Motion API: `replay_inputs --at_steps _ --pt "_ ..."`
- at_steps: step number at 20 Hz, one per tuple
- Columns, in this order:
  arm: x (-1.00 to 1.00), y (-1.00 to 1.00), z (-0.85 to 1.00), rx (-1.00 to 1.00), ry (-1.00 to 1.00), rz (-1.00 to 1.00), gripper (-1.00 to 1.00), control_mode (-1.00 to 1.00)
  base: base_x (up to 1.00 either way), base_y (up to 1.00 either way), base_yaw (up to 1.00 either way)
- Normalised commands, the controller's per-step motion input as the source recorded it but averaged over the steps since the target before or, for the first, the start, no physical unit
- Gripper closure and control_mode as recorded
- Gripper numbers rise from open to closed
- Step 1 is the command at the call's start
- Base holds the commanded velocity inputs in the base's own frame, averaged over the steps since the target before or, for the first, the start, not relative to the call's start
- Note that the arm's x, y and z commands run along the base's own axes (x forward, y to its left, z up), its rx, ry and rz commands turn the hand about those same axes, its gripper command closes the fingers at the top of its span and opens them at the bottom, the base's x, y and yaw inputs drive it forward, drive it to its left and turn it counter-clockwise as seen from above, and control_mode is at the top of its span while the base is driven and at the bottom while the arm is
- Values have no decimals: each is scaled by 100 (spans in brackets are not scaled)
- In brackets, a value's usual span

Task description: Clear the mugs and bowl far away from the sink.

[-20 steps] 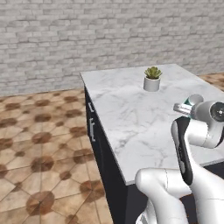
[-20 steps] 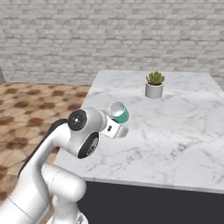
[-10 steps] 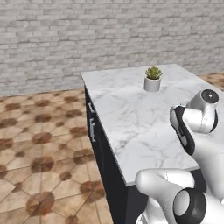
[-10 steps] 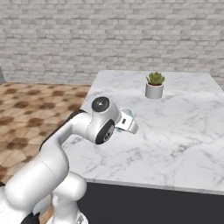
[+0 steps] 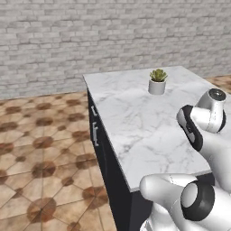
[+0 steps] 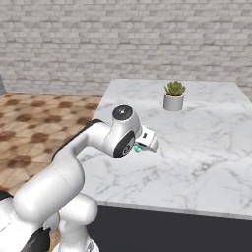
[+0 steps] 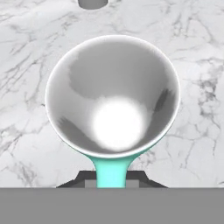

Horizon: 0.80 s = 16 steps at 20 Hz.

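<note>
Beyond the left edge of the desk lay a floor of brown patterned tiles, backed by a grey brick wall, and the desk's dark front carried a pale handle on that side. The white marble top stretched rightward from there. In the right base view the arm bent up from the lower left and its hand reached out over the near-middle of the marble, where the gripper was mostly hidden behind the wrist, with a small patch of teal showing just under it. Seen along the hand, the jaws were clenched on the teal handle of the teal mug: the handle ran straight down between the two dark tips, and the mug's wide mouth, white inside with a thin white rim, faced the camera just ahead of the jaws with marble behind it on every side. I could not tell whether the mug touched the top. Farther ahead of the jaws and a little to the right stood a small white pot with a green succulent, well apart from the mug, near the far edge of the desk.
</note>
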Motion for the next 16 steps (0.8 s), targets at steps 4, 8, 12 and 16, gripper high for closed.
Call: replay_inputs --at_steps 4,8,12,16 --pt "3 0 -50 0 13 0 100 -100 0 0 0" --pt "15 0 -31 0 7 0 100 -100 0 0 0" --pt "24 0 -21 0 5 0 100 -100 0 0 0" --pt "27 0 -29 0 5 0 100 -100 0 0 0"
